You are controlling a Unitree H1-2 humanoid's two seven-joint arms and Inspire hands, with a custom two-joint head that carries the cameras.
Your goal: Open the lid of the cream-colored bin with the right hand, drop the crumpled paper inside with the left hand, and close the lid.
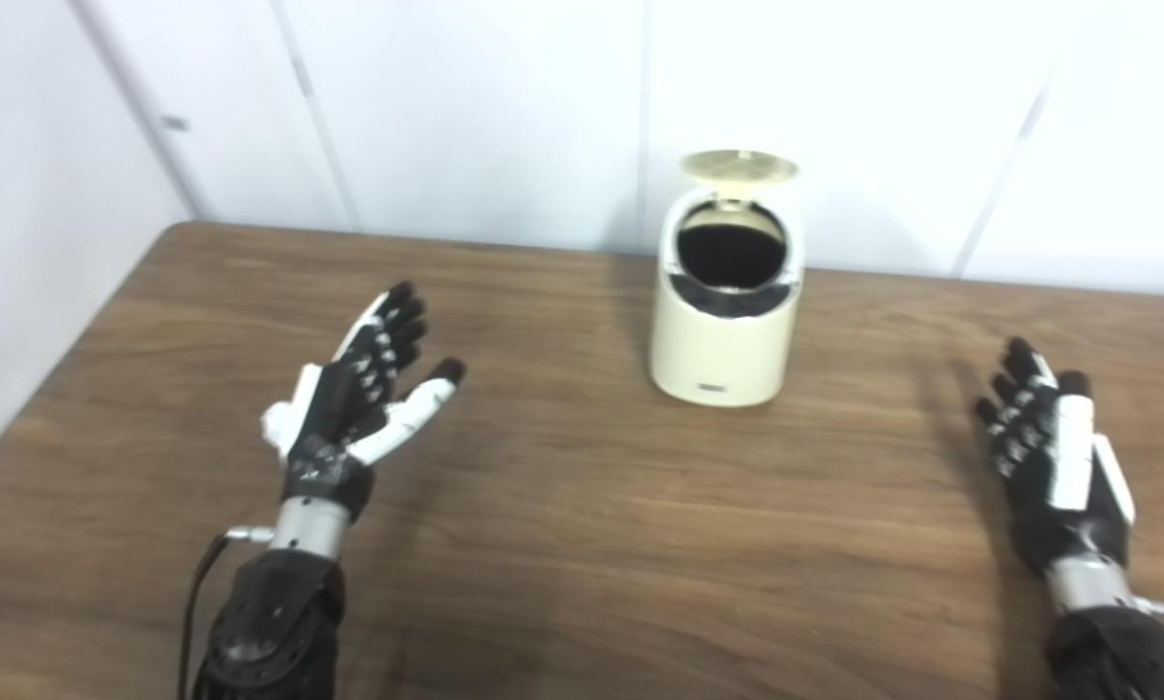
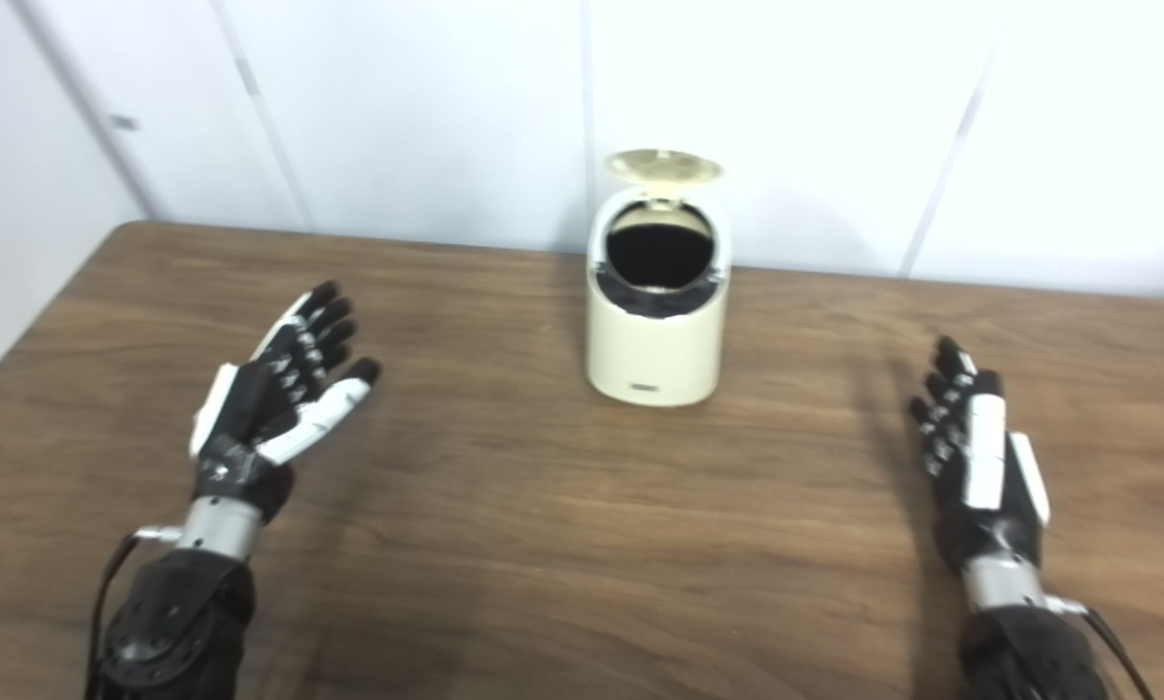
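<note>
Two hands and one bin are in view on one wooden desk (image 1: pixel 562 544). At the left, the left hand (image 1: pixel 353 399) hovers palm up above the desk, fingers spread and holding nothing. In the middle, toward the far edge near the white wall (image 1: pixel 465 107), stands the single cream-colored bin (image 1: pixel 723 355), upright, its lid (image 1: pixel 739 166) tipped up and back so the dark opening shows. No crumpled paper can be made out. At the right, the right hand (image 1: pixel 1053 452) hangs edge-on, fingers extended and loosely apart, empty, well apart from the bin.
</note>
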